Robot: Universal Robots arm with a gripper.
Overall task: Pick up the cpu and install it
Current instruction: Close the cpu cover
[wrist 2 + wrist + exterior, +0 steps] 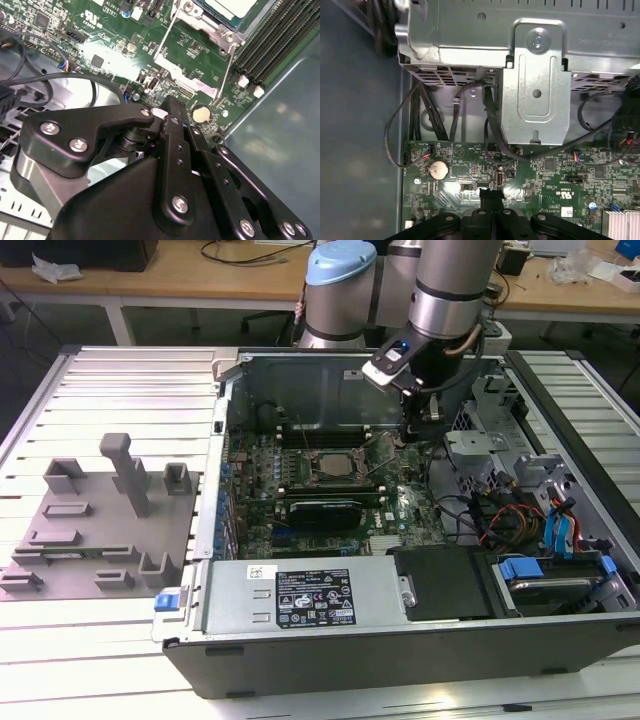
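The cpu [233, 6], a silvery-white square, lies inside the dark socket frame [212, 27] on the green motherboard; thin wire levers run beside the frame. In the exterior view the socket [334, 466] sits mid-board inside the open computer case. My gripper [413, 436] hangs over the board toward the exterior view's right of the socket, apart from it. In both wrist views its black fingers [492, 196] are pressed together above the board near a coin cell [438, 169], with nothing seen between them. The gripper [168, 108] is shut.
A grey plastic fixture [100, 530] with blocks and posts lies at the exterior view's left, outside the case. A metal drive cage [535, 85] and black cables [420, 125] stand close by the gripper. Memory slots [280, 40] flank the socket. A labelled silver metal box fills the left half of the case's front.
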